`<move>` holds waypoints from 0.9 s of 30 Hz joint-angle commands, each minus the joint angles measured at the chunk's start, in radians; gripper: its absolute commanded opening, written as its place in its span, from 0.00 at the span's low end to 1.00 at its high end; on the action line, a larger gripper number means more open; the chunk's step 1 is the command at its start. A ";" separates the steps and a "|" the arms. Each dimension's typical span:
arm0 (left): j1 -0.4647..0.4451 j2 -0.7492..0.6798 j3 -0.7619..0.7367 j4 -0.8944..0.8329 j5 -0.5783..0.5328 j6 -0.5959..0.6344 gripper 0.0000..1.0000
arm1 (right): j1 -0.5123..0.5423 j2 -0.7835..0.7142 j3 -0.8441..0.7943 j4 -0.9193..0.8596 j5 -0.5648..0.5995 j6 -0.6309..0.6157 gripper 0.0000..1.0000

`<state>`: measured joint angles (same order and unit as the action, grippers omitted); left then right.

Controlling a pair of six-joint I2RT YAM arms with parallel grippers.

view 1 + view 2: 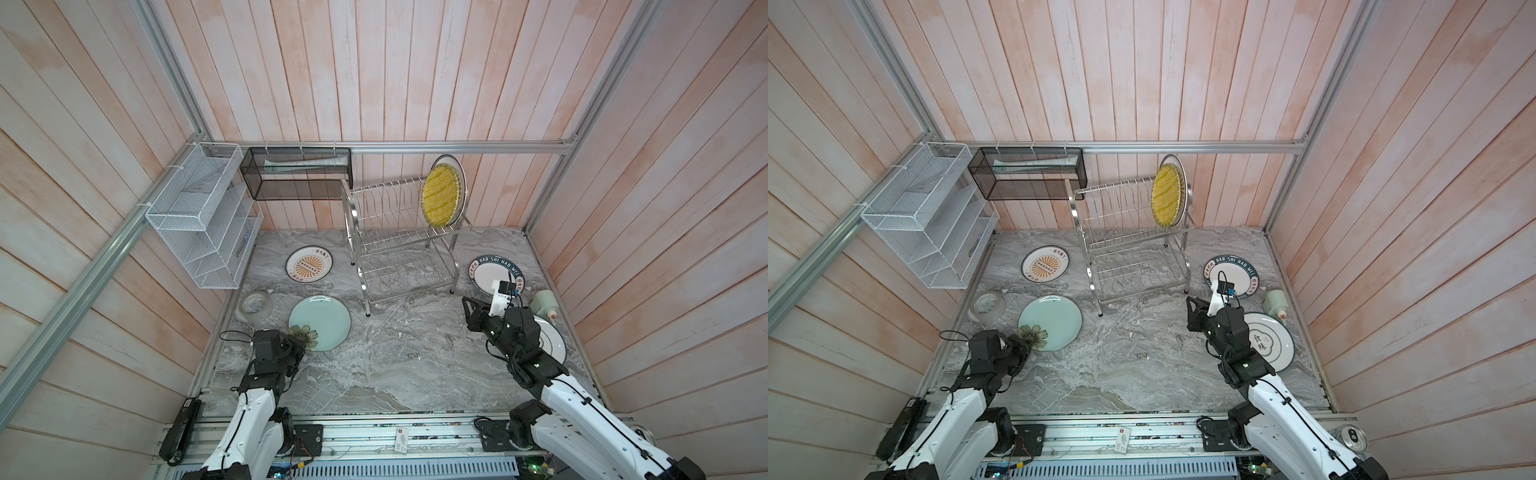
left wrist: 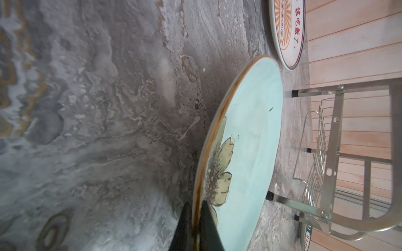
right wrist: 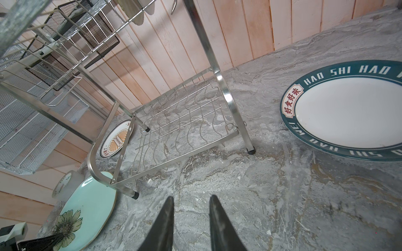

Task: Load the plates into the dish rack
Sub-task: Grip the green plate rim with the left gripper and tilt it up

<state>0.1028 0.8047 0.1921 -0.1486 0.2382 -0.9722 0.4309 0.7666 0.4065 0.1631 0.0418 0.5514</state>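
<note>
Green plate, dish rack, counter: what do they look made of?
Green plate: likely glazed ceramic. It has a smooth glossy face, a painted flower and a brown edge line.
Dish rack: polished metal, probably stainless steel. The tubes and thin wire are shiny, with black foot caps.
Counter: grey marbled stone look, fairly matte. Real stone or a printed surface, can't tell.

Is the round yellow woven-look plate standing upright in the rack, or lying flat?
Upright: the round yellow woven-look plate stands on its edge between prongs in the upper tier of the shiny steel wire dish rack.
</note>
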 commanded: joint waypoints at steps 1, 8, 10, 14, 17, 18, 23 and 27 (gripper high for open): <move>0.000 -0.023 0.041 -0.104 0.019 0.080 0.00 | -0.004 -0.010 -0.005 -0.007 -0.011 0.010 0.29; 0.000 -0.038 0.083 -0.145 0.103 0.118 0.00 | -0.009 0.003 -0.003 0.006 -0.014 0.018 0.29; -0.001 -0.034 0.103 -0.166 0.121 0.136 0.00 | -0.010 0.009 0.001 0.009 -0.018 0.019 0.29; 0.000 -0.032 0.131 -0.214 0.147 0.166 0.00 | -0.014 0.017 0.007 0.011 -0.018 0.024 0.28; 0.000 -0.054 0.123 -0.231 0.169 0.171 0.00 | -0.017 0.023 0.003 0.023 -0.022 0.028 0.28; -0.001 -0.062 0.119 -0.234 0.178 0.171 0.00 | -0.017 0.026 0.003 0.028 -0.023 0.030 0.28; -0.002 -0.051 0.114 -0.224 0.258 0.209 0.00 | -0.020 0.055 0.012 0.049 -0.041 0.031 0.28; -0.006 -0.008 0.113 -0.207 0.336 0.237 0.00 | -0.019 0.077 0.019 0.055 -0.039 0.036 0.28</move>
<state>0.1020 0.7864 0.2806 -0.4145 0.4576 -0.7799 0.4160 0.8333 0.4065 0.1932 0.0162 0.5766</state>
